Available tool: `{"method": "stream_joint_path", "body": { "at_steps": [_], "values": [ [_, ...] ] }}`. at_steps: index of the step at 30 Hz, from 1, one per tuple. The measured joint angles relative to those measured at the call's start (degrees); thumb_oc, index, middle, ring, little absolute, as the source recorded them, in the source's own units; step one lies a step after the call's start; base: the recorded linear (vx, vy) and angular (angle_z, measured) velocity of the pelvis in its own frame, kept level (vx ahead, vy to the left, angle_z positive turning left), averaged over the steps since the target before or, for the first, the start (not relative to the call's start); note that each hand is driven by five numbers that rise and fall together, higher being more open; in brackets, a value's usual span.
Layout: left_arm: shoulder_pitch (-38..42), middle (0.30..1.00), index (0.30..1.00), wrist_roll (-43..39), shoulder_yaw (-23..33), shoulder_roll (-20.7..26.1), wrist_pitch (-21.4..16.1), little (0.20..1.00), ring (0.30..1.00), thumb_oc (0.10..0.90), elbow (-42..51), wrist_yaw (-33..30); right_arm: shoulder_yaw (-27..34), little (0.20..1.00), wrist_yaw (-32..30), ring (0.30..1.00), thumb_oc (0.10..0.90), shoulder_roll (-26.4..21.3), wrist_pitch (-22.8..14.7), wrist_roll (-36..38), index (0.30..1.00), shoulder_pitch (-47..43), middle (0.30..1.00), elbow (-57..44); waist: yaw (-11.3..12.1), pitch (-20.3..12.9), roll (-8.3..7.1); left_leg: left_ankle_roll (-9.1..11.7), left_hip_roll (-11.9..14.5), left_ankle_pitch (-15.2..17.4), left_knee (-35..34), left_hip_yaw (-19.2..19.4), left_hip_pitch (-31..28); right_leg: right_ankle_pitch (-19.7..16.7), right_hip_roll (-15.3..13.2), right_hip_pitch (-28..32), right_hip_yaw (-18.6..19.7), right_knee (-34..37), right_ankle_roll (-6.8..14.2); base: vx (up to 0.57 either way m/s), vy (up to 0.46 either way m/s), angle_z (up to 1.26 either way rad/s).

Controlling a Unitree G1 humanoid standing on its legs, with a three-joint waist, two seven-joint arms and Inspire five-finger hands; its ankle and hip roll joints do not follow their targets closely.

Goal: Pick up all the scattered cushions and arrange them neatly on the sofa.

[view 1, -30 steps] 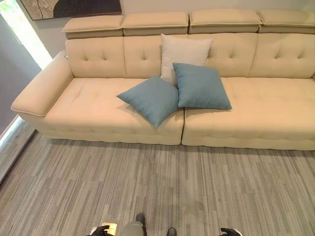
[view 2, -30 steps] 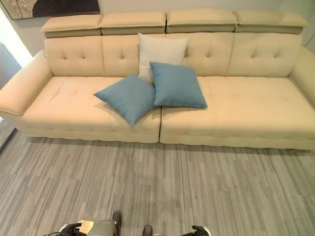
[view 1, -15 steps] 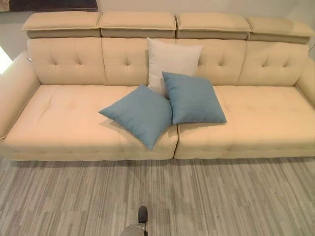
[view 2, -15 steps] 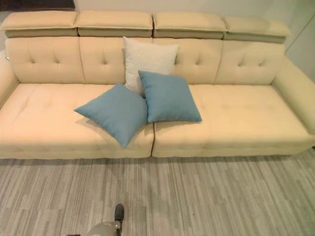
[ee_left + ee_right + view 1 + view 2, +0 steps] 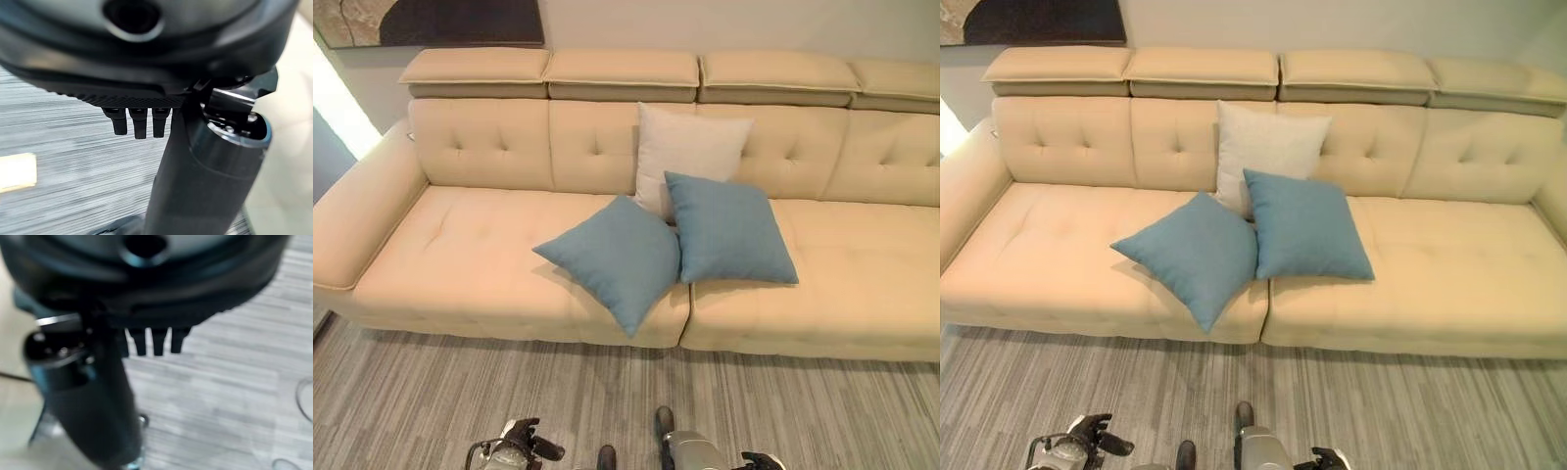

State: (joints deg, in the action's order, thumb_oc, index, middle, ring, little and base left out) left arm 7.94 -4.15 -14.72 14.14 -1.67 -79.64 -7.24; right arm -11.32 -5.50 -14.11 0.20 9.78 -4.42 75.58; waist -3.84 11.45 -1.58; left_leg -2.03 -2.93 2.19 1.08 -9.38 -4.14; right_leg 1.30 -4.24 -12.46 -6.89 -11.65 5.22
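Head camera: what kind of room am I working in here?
Most likely a living room or lounge. A long cream sofa stands against the wall with two blue cushions and a white cushion on it, a framed picture hangs above, and the floor is striped grey carpet.

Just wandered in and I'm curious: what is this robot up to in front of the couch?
It stands facing a long cream sofa, apparently about to tidy cushions. Nothing is being handled: its left hand and right hand hang low over the striped floor, empty, fingers relaxed. Three cushions sit bunched mid-sofa: a white cushion upright against the backrest, one blue cushion leaning in front of it, and another blue cushion lying turned corner-forward at the seat's front edge.
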Motion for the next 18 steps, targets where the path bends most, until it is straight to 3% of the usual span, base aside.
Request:
{"method": "stream_joint_path", "body": {
  "at_steps": [1,3,5,6,7,8,9,10,11,12,13,14,15,16,17,18],
  "values": [
    [-0.8,0.9,0.9,0.0,1.6,0.0,0.3,0.9,0.9,0.8,-1.2,0.3,0.1,0.9,0.1,0.9,0.8,-0.2,-0.9,-0.1,0.9,0.6,0.9,-0.6,-0.6,-0.1,0.01,1.0,0.5,1.6,2.8,0.6,0.7,-1.0,0.5,1.7,-2.3,2.2,-0.6,0.29,-0.076,0.52],
    [-2.4,0.9,0.9,0.6,2.1,-0.4,0.8,0.9,0.9,0.8,-2.7,0.6,-0.6,0.9,0.0,0.9,0.8,-1.1,-0.6,-0.4,0.9,0.4,0.9,-1.1,-0.2,-0.3,0.45,1.2,1.5,5.1,8.4,2.8,0.5,-1.2,2.2,3.5,-2.5,3.1,-1.2,0.27,-0.077,0.07],
    [-3.8,0.9,0.9,2.2,2.3,-0.4,0.8,0.9,0.9,0.8,-3.2,0.7,-1.2,0.9,-0.3,0.9,0.8,-2.3,-1.1,-0.6,0.9,1.9,0.9,-2.3,-1.9,-0.8,1.21,3.5,2.9,8.1,9.9,3.3,-1.0,-1.5,4.3,5.1,-4.1,2.6,-3.8,0.25,-0.075,0.27],
    [-4.3,0.9,0.9,2.5,2.3,-0.5,0.8,0.9,0.9,0.8,-3.3,0.8,-1.2,0.9,-0.4,0.9,0.8,-2.9,-0.9,-0.7,0.9,1.8,0.9,-2.3,-1.4,-0.9,1.28,4.1,3.5,7.9,10.1,3.6,-1.7,-0.1,5.2,5.7,-3.8,2.4,-6.4,0.27,-0.1,0.28],
    [-4.4,0.9,0.9,2.5,2.5,-0.6,0.6,0.9,0.9,0.8,-3.2,0.8,-1.1,0.9,-0.5,0.9,0.8,-3.1,-0.6,-0.7,0.9,1.5,0.9,-2.3,-1.6,-0.8,1.25,4.7,3.7,8.1,11.7,3.8,-1.1,0.1,5.4,6.1,-3.7,2.7,-6.9,0.18,-0.132,0.07],
    [-4.1,0.9,0.9,2.5,2.8,-0.7,0.6,0.9,0.9,0.8,-3.0,0.8,-1.1,0.9,-1.0,0.9,0.8,-3.4,-0.6,-1.0,0.9,1.2,0.9,-2.7,-1.6,-0.8,0.93,7.4,3.7,8.0,18.9,4.3,1.9,0.1,5.5,7.4,-3.7,3.8,-7.3,0.23,-0.168,0.03],
    [-3.5,0.9,0.9,2.5,4.7,-0.6,0.5,0.9,0.9,0.8,-2.9,0.7,-1.3,0.9,-1.2,0.9,0.8,-3.5,-0.5,-1.1,0.9,0.5,0.9,-3.5,-1.5,-0.6,0.44,10.3,3.3,7.4,31.5,5.9,7.1,-0.3,5.3,8.8,-3.5,5.3,-7.7,0.2,-0.156,-0.35],
    [-3.5,0.9,0.9,2.5,4.7,-0.6,0.6,0.9,0.9,0.8,-3.0,0.5,-1.7,0.9,-1.2,0.9,0.8,-3.8,-0.6,-1.3,0.9,-0.4,0.9,-4.3,-0.2,-0.7,0.36,12.4,3.0,3.8,38.0,6.7,10.1,0.0,5.6,9.2,-2.0,4.8,-10.2,0.18,-0.09,-0.73],
    [-3.6,0.9,0.9,2.5,4.6,-0.8,0.7,0.9,0.9,0.8,-3.0,0.4,-2.0,0.9,-1.3,0.9,0.8,-3.9,-0.9,-1.8,0.9,-0.8,0.9,-4.6,0.6,-0.9,0.32,13.7,3.0,1.5,42.9,7.1,12.1,-0.5,5.3,9.5,-1.4,4.9,-10.8,0.21,-0.064,-0.73],
    [-3.6,0.9,0.9,2.5,5.4,-1.1,0.8,0.9,0.9,0.8,-2.9,0.4,-1.8,0.9,-1.0,0.9,0.8,-5.2,0.7,-2.4,0.9,-0.3,0.9,-10.4,0.3,-0.8,0.72,12.5,4.0,-0.5,45.8,8.1,14.3,-0.6,5.6,10.2,-1.0,5.3,-11.3,0.23,0.004,-0.4],
    [-3.6,0.9,0.9,2.5,6.3,-1.3,0.7,0.9,0.9,0.8,-2.6,0.4,-1.7,0.9,-1.1,0.9,0.8,-6.2,0.8,-2.9,0.9,1.5,0.9,-15.0,0.0,-0.9,1.03,11.7,5.2,0.0,47.1,10.0,14.8,-1.4,5.7,10.3,-1.6,5.6,-12.7,0.22,0.078,0.03],
    [-3.8,0.9,0.9,2.5,7.3,-1.1,0.7,0.9,0.9,0.8,-1.0,0.0,-0.9,0.9,-1.4,0.9,0.8,-8.2,-0.2,-5.0,0.9,6.4,0.9,-25.5,-0.5,-0.8,1.24,8.6,8.1,2.1,45.0,14.8,15.3,-0.3,6.0,10.8,-1.1,6.1,-12.8,0.23,0.15,0.1],
    [-3.8,0.9,0.9,2.5,7.2,-0.5,0.7,0.9,0.9,0.8,-0.2,-0.7,0.1,0.9,-1.7,0.9,0.8,-8.9,-2.0,-6.3,0.9,9.0,0.9,-30.4,-0.8,-0.5,0.66,7.0,9.4,3.2,40.0,17.0,14.7,-0.4,6.0,11.0,-0.6,5.7,-12.5,0.23,0.195,0.07],
    [-3.5,0.9,0.9,2.5,7.2,0.2,0.6,0.9,0.9,0.8,0.3,-1.2,0.3,0.9,-1.9,0.9,0.8,-9.0,-3.2,-7.3,0.9,9.1,0.9,-31.7,-1.0,-0.1,0.02,7.0,10.1,3.2,36.2,17.0,15.0,-0.1,6.0,11.1,-0.5,5.6,-11.7,0.16,0.144,-0.07],
    [-3.4,0.9,0.9,2.4,7.4,0.6,0.6,0.9,0.9,0.8,0.2,-1.2,0.3,0.9,-2.1,0.9,0.8,-9.0,-3.3,-7.6,0.9,8.8,0.9,-31.7,-0.9,0.2,-0.52,7.0,10.3,3.2,32.7,17.2,14.5,-0.4,6.0,11.4,-0.4,5.7,-12.4,0.26,0.274,-0.17],
    [-3.3,0.9,0.9,2.4,7.8,1.0,0.7,0.9,0.9,0.8,0.2,-1.3,0.6,0.9,-2.2,0.9,0.8,-9.3,-2.9,-8.2,0.9,9.3,0.9,-32.4,-0.8,0.5,-1.02,7.2,10.8,3.0,25.9,17.4,13.8,0.3,6.0,11.6,0.1,5.9,-11.6,0.18,0.188,-0.14]
  ]
}}
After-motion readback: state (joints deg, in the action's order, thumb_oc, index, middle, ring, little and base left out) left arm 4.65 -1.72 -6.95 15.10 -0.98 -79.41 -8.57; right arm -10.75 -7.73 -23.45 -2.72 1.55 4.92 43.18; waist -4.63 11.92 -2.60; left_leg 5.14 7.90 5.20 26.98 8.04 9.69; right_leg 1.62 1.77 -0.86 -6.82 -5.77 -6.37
